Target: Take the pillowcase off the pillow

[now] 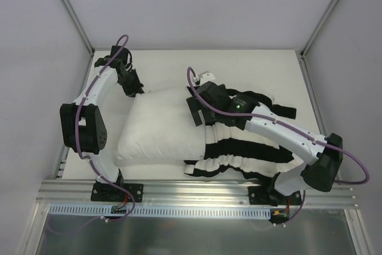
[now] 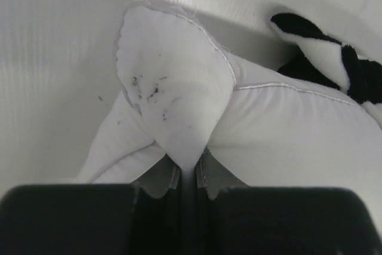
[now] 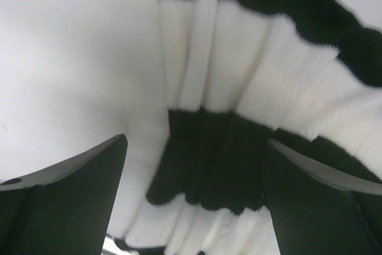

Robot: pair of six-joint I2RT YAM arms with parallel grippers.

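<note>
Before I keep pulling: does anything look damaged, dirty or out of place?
Dark specks mark the pillow corner tab pinched by the left gripper; looks like dirt, not a tear. The pillowcase is just bunched.

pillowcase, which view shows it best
Top external: most of the pillowcase shows, bunched over the right end of the pillow, though the right arm crosses it. Right wrist gives only a patch of gathered stripes inside the open right end effector; left wrist catches a striped scrap at upper right.

Top view: the pillow [image 1: 155,129] has its right end hidden inside the bunched pillowcase [image 1: 239,162], whose middle lies under the right arm [image 1: 280,128]. Right wrist view: the stripes are blurred and cut off by the edges.
</note>
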